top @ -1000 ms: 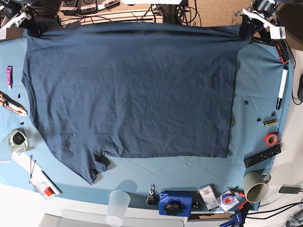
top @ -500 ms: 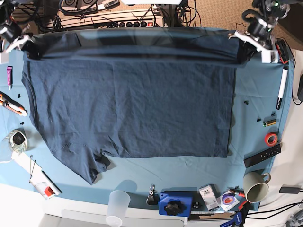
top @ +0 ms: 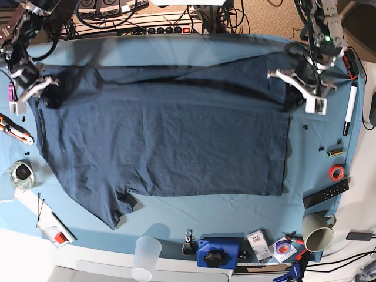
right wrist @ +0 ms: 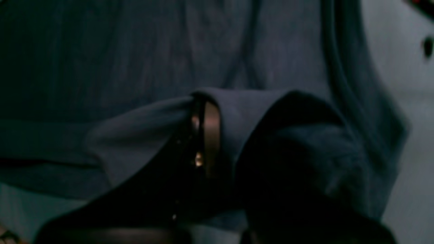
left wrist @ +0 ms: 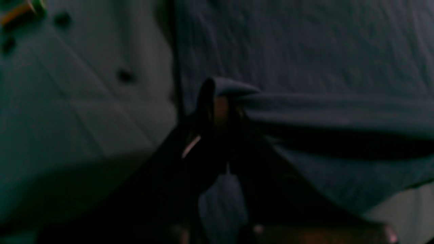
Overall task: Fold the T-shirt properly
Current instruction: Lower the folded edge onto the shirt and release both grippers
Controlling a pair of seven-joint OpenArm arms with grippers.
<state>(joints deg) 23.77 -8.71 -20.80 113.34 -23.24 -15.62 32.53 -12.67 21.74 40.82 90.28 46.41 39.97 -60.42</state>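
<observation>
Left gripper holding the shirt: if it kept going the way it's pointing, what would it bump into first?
Probably the flat part of the T-shirt lying just ahead of the left gripper, which is shut on the shirt's edge. Depth is hard to judge in this dark view.

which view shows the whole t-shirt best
The base view: the T-shirt lies spread over the table cloth, its far edge lifted by both grippers. The wrist views are dark, blurred close-ups of pinched fabric only.

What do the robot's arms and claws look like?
Both arms are mostly black with white parts near the ends. The left claw has dark fingers with white brackets, and a small green light glows on that arm. The right claw looks the same: black with white pieces.
</observation>
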